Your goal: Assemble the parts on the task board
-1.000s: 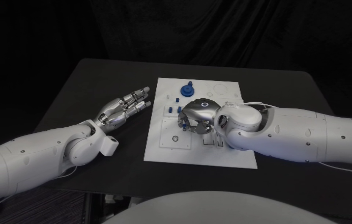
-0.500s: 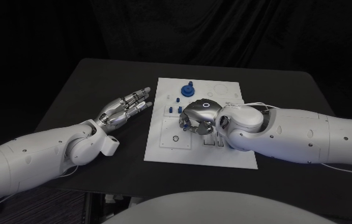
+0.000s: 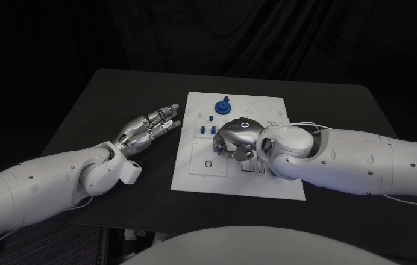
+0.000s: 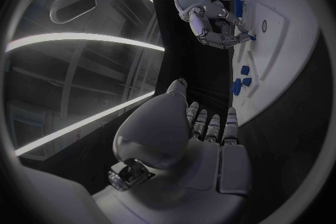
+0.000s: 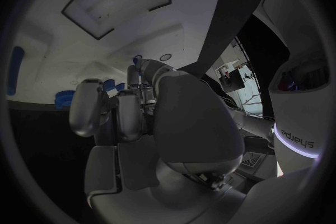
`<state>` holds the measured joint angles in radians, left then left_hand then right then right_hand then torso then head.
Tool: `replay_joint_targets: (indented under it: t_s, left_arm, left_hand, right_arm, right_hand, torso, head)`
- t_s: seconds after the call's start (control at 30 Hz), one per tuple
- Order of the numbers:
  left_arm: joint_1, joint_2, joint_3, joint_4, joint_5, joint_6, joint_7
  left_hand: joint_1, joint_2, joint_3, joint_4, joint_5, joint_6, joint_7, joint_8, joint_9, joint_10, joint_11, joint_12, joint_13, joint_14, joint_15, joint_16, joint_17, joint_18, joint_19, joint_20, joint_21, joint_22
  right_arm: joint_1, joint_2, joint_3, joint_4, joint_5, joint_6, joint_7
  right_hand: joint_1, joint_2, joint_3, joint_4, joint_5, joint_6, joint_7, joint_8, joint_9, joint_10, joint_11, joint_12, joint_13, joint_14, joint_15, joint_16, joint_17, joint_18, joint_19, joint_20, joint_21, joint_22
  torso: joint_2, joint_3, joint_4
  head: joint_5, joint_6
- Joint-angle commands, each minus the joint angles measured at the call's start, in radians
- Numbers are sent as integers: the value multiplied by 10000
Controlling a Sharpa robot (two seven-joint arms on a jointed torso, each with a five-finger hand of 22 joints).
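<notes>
Since a second ago the right hand (image 3: 236,140) has stayed almost still over the task board (image 3: 261,188), its fingers keeping their curl; the left hand and the board's parts lie as before.

Task board: flat white rectangular plate, matte, lying in the middle of the black table (image 3: 96,96). Shallow round and slotted recesses mark its surface.

Right hand: silver, metallic, rounded at the back, on a smooth white arm. It hovers low over the board's middle, fingers bent down and bunched together. A small blue part (image 3: 224,150) shows at the fingertips in the head view; the left wrist view shows the fingertips (image 4: 238,38) meeting a small blue piece above the board's surface. That piece is gripped.

Left hand (image 3: 147,127): silver, segmented, lying flat and outstretched over the bare table just beside the board's left edge, fingers straight and slightly apart, holding nothing.

Parts: a taller blue knob-shaped piece (image 3: 222,105) stands upright near the board's far end. Several small blue blocks (image 3: 205,130) sit in a cluster on the board's left side, between the knob and the right hand.
</notes>
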<state>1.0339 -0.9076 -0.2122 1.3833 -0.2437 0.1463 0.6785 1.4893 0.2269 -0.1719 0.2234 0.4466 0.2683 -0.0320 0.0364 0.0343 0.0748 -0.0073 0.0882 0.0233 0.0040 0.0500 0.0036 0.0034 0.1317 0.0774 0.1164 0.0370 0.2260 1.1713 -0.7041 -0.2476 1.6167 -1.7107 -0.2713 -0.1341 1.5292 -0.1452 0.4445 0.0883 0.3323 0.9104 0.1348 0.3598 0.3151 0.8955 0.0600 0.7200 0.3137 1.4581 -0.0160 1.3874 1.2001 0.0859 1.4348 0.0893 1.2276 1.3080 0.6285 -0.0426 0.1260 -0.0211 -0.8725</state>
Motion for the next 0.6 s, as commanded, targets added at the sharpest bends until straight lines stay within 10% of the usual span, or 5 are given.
replay_joint_targets:
  t_s: [0.03, 0.6]
  left_arm:
    - [-13, 29, 10, 9, 69, 146, 711]
    - [-47, 86, 10, -67, 69, 212, 616]
  left_hand:
    - [41, 18, 49, -16, -47, -20, 34, -39, 0, -18, 65, 15, -2, 7, 23, -17, -15, 46, -5, 14, 14, -17]
    - [28, 28, 59, -11, -68, -33, 34, -40, -2, -22, 68, 12, -2, 10, 32, -16, -14, 44, 2, 21, 16, -9]
  right_arm:
    - [-30, -19, 3, 45, -84, 118, -52]
    - [-32, -7, 2, 55, -84, 238, -59]
  right_hand:
    - [-61, -23, 12, 57, -20, -2, 16, -7, 1, 6, 37, -44, -13, 149, 22, 26, -23, -112, 47, 8, 26, 1647]
    - [-235, 18, 41, 159, -74, 30, 8, 12, 37, 0, 46, -232, -105, 149, 32, 11, -40, -109, 39, 19, 15, 1639]
  torso:
    - [3, 0, 8]
    - [2, -11, 5]
  head:
    - [2, -1]
    - [32, -1]
